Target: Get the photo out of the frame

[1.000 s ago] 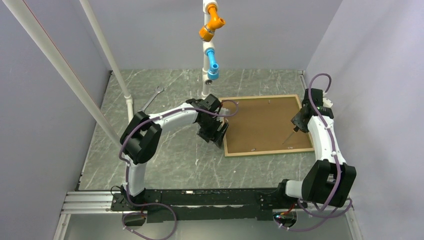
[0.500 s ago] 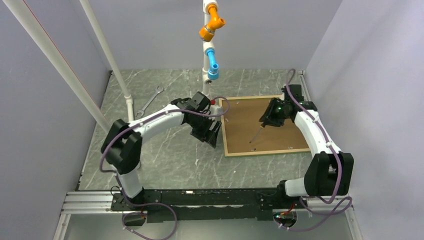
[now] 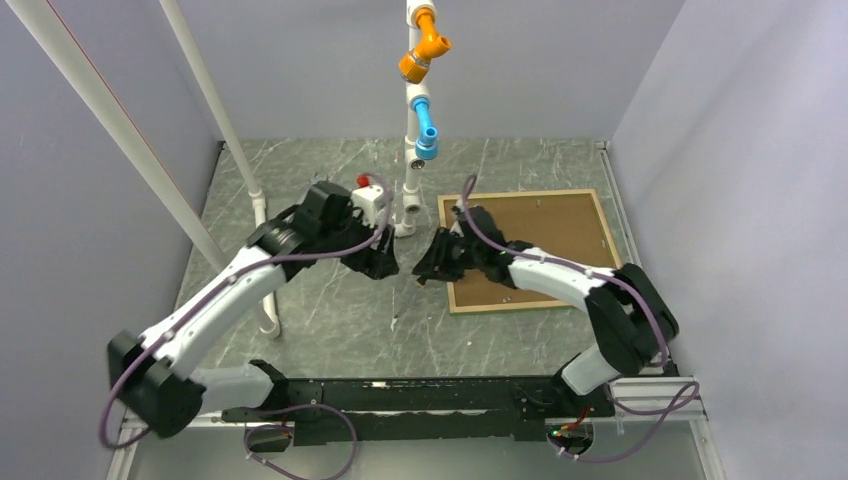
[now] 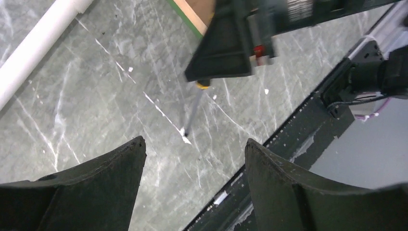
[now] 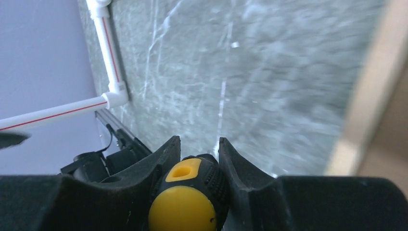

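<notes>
Grey marble tabletop (image 3: 330, 310), wood-edged frame (image 3: 545, 303) lying brown backing (image 3: 555, 240) up, right gripper (image 5: 199, 144) clamped on yellow-black screwdriver (image 5: 185, 204), left gripper (image 4: 192, 142) spread, empty.

Looking in from my end, the cell is boxed by plain pale lilac walls (image 3: 90, 260) on three sides. The tabletop (image 3: 330, 310) is dark grey-green fake marble with white veins. White pipes (image 3: 120, 130) slant across the left. The upright pipe (image 3: 413, 97) at the back wears an orange fitting (image 3: 420, 55) and a blue fitting (image 3: 427, 132). The light's flat and even.
</notes>
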Controlling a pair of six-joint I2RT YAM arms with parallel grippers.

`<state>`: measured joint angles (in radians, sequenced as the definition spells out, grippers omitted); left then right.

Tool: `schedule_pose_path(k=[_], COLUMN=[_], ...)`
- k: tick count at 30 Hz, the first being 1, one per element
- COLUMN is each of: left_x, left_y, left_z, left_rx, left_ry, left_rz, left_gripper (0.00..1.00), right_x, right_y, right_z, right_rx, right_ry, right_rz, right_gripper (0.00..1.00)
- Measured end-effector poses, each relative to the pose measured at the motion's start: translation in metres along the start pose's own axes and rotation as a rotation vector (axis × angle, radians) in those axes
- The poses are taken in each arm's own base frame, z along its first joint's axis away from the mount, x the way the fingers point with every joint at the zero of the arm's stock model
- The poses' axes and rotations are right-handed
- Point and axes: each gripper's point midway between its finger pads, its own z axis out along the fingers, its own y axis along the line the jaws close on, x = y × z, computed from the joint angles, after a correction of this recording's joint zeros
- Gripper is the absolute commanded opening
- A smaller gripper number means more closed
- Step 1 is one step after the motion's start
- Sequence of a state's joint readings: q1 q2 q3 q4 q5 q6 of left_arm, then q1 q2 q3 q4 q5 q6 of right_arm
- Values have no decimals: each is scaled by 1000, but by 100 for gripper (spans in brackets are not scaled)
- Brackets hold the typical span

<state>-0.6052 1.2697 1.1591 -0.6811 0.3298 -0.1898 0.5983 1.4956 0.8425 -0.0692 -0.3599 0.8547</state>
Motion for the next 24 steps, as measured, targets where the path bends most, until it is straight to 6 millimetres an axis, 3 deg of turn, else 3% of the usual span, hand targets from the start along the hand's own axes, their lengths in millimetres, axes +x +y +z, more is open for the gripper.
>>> schedule_pose_path(k=[6, 8, 11, 14, 24], left_x=[16, 21, 26, 37, 55], left_y=[-14, -15, -14, -10, -7], left_z=[-52, -61, -66, -64, -67], left_rx=[13, 12, 4, -10, -21], left_ry=[-168, -199, -217, -203, -210], left_rz=[0, -4, -13, -29, -68], left_gripper=[81, 81, 81, 81, 81], right_x=[47, 62, 76, 81, 80], right_y=[31, 35, 38, 40, 41], right_z=[58, 77, 98, 111, 131], right_rx=[-34, -29, -16, -2, 5], right_ry=[52, 67, 73, 67, -2], right_rz=[84, 124, 166, 188, 227], right_gripper=[0, 0, 10, 18, 27])
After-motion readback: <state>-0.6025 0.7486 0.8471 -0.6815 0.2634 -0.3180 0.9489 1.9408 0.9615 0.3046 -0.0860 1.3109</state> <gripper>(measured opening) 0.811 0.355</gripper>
